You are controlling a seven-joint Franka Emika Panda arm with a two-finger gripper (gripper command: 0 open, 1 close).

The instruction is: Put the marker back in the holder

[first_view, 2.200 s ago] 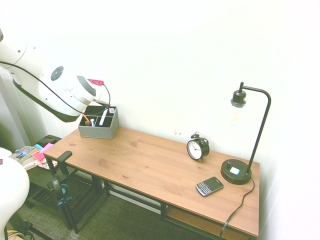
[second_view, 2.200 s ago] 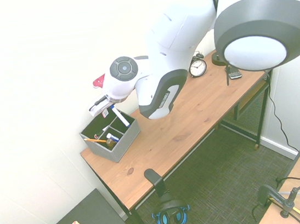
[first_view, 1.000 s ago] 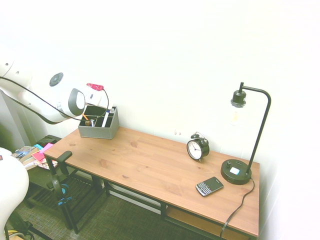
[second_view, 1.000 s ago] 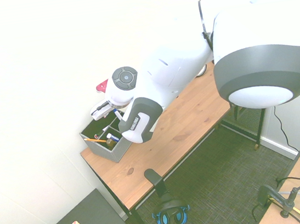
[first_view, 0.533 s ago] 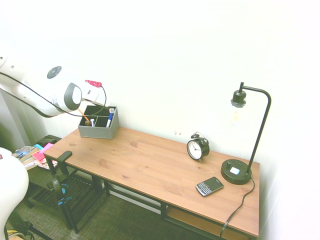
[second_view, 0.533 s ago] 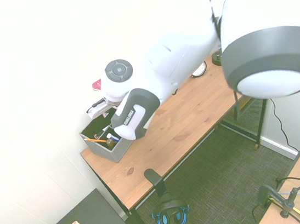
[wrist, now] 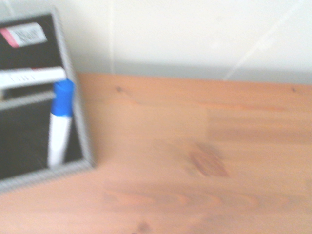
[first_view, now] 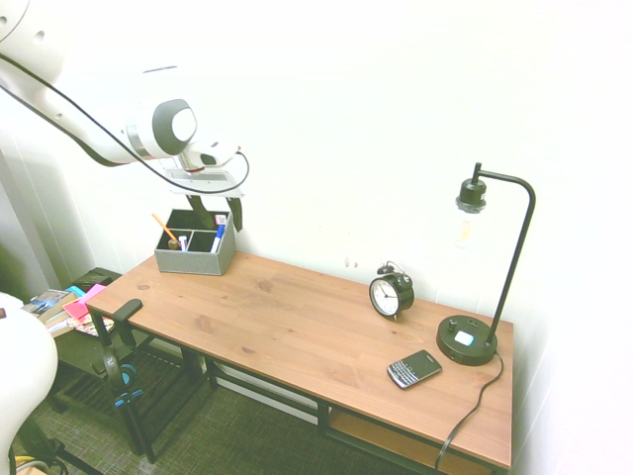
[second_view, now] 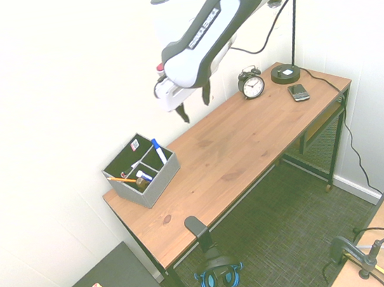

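Marker (second_view: 158,151): slim white barrel, blue cap on the upper end.
Place: it stands tilted in the grey holder (second_view: 154,181), cap leaning on the rim of a corner compartment nearest the clock (second_view: 252,86).
Gripper (second_view: 194,103): fingers spread, holding nothing, well above the desk (second_view: 248,143).
Relation: marker below and apart from it, untouched.

Long wooden desk with black metal legs (first_view: 297,332) across the middle of the first exterior view. Round black twin-bell alarm clock (first_view: 391,291) upright right of centre. Black arched desk lamp (first_view: 475,287) at right, round base near the edge. Black keypad phone (first_view: 413,369) flat, below the clock, just left of the lamp base. Coloured books (first_view: 64,307) lower left.
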